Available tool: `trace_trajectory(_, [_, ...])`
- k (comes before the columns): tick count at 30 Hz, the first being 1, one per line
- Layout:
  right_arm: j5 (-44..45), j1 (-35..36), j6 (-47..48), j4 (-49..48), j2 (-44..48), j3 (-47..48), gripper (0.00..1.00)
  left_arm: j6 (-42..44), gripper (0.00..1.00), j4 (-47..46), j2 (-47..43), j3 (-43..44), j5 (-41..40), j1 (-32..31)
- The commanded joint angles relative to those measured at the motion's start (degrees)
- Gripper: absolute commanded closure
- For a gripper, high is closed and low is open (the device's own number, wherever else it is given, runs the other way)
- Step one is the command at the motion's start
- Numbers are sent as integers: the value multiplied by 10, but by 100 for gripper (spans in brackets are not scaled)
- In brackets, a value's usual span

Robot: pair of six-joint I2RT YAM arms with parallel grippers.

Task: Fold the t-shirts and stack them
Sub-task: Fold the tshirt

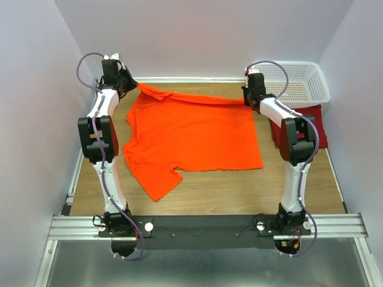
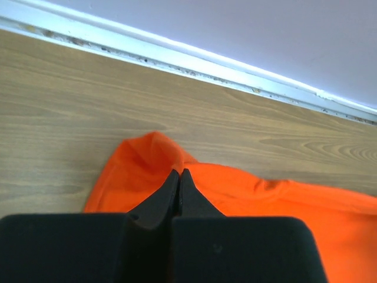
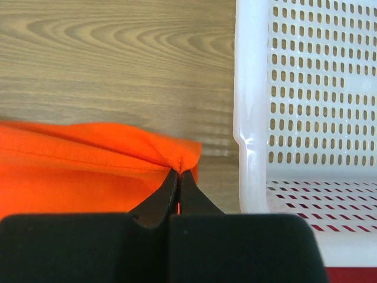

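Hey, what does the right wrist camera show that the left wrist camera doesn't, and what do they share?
Right wrist only: the white plastic mesh basket, dark red cloth showing beneath it. Left wrist only: the pale rail at the far edge and the wall behind. Both: the brown wooden table and the bright orange cloth t-shirt, its edge pinched in a shut gripper, the right gripper and the left gripper respectively.

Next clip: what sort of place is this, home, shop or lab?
Probably a lab robot cell, not a home: plain pale walls box in a wooden table, and two arms bolted to a metal rail hold an orange t-shirt.
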State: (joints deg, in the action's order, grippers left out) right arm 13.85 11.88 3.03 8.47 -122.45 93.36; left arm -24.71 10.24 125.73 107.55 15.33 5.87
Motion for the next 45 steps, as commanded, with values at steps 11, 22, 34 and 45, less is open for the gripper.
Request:
trace_trajectory(11, [-12, -6, 7, -6, 34, 5, 99, -123, 100, -38, -136, -140, 32, 1])
trace_trajectory(22, [1, -12, -27, 20, 73, -26, 99, -201, 100, -65, -268, -282, 8, 1])
trace_trajectory(34, [-15, -13, -111, 49, 89, -104, 99, -294, 100, -174, -356, -512, 26, 1])
trace_trajectory(45, [-4, -17, -165, 72, 52, -121, 96, -323, 99, -223, -394, -629, 6, 1])
